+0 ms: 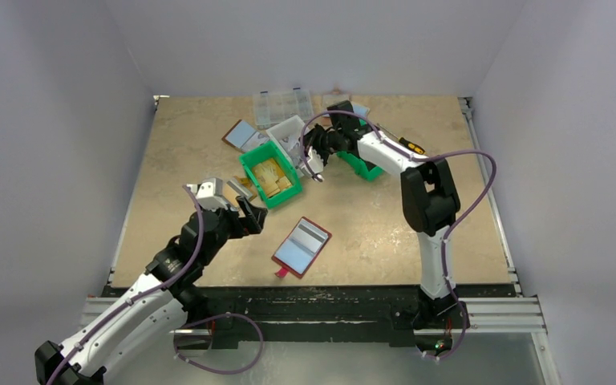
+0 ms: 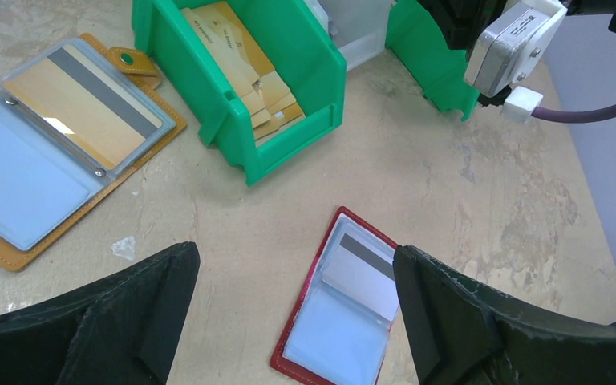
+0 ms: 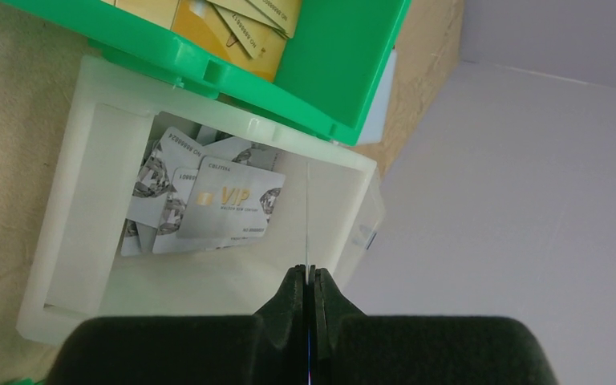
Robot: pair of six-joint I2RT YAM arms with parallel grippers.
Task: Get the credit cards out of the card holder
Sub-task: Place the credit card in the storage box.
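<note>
The card holder lies open on the table, dark red rim, pale blue panels; it also shows in the left wrist view. A pale grey credit card with a dark band sits in its far panel. My left gripper is open and empty, above and to the left of the holder. My right gripper is shut on a thin credit card seen edge-on, above a white bin that holds several silver cards. In the top view that gripper is right of the green bin.
A green bin of yellowish-tan cards stands beyond the holder, with a second green bin behind it to the right. A tan-rimmed bifold lies open at the left. A clear organiser box and another wallet sit at the back.
</note>
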